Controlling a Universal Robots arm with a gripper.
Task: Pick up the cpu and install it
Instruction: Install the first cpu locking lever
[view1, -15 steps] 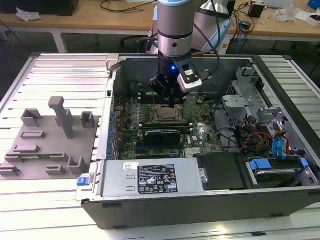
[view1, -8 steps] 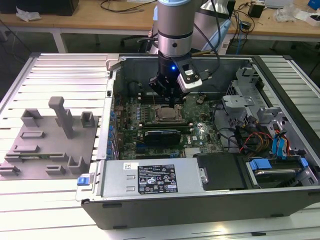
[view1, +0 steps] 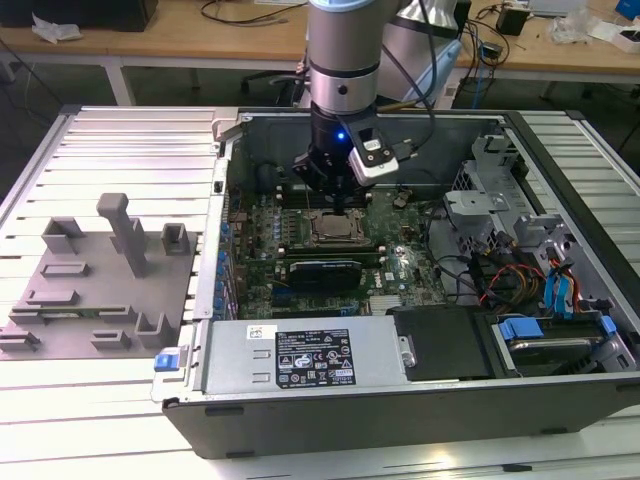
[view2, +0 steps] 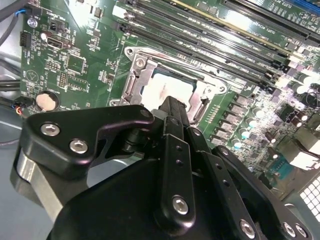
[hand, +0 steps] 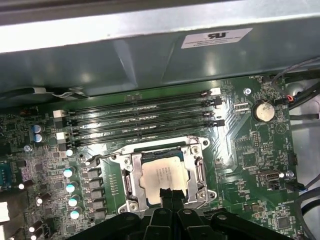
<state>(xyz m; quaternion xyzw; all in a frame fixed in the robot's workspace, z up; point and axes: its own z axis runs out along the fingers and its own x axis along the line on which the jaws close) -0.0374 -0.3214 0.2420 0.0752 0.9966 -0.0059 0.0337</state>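
Where claw (hand: 170, 193) hovers, cpu (hand: 164, 174) flat in socket (hand: 200, 170), top up, seemingly square-on.

In the exterior view I am seeing an open computer case (view1: 400, 425) lying on the slatted table (view1: 120, 150), a grey fixture block (view1: 90, 300) sitting at its nine o'clock and the power supply (view1: 230, 350) lying at six o'clock of the motherboard (view1: 398, 264). A coin cell (hand: 263, 111) is shining on that board in the first wrist view.

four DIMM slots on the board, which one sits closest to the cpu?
The slot running right alongside the socket frame around the cpu. The other three lie beyond it, toward the case wall.
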